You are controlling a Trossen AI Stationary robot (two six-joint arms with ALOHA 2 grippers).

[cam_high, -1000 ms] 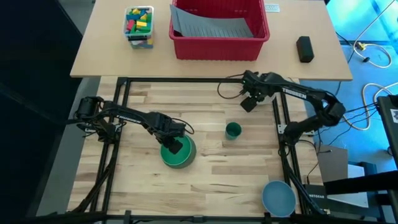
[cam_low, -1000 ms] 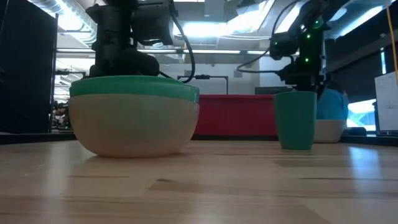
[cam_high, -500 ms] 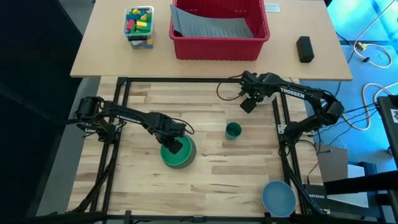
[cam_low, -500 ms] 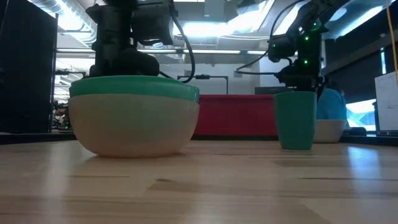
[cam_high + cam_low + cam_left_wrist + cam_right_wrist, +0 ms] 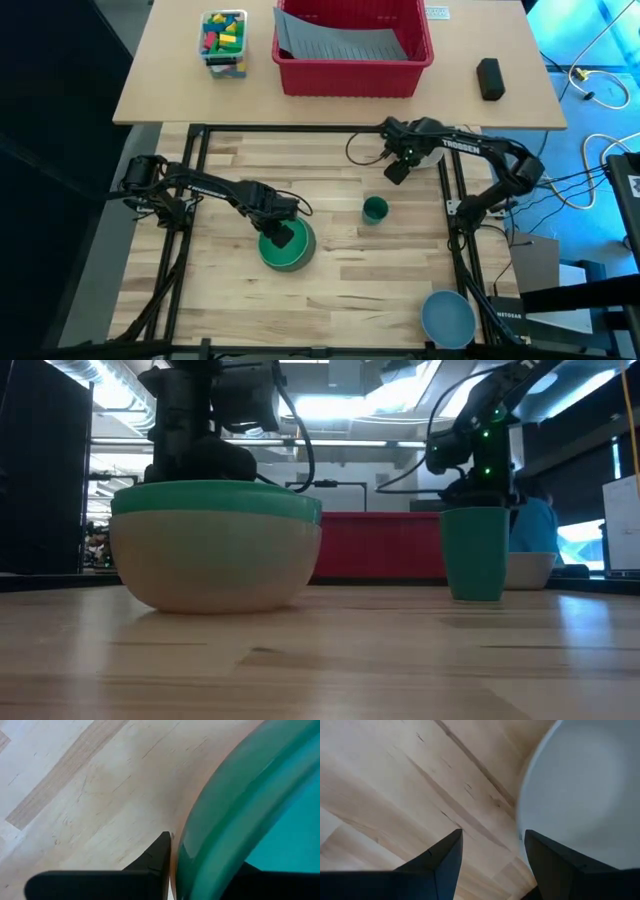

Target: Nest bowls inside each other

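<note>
The left gripper (image 5: 283, 236) pinches the rim of the round teal green plastic bowl (image 5: 290, 249), nested in a pale pink bowl (image 5: 215, 565) at mid-table. The right gripper (image 5: 397, 170), fingers spread and empty, hovers at the far right over a grey-white plastic bowl (image 5: 585, 795). It should straddle that rim squarely (one finger inside) before closing. A light blue bowl (image 5: 447, 317) waits near right.

Both arms were black, built of slim jointed links with thin black cables looping loosely beside them. The right arm (image 5: 470, 160) carried white lettering along its forearm link, and small green lights glowed on its upper part in the low view. The left arm (image 5: 215, 190) showed white lettering too. The fingers (image 5: 442, 862) of each were dark, flat and wedge-shaped, tapering to pointed tips.
</note>
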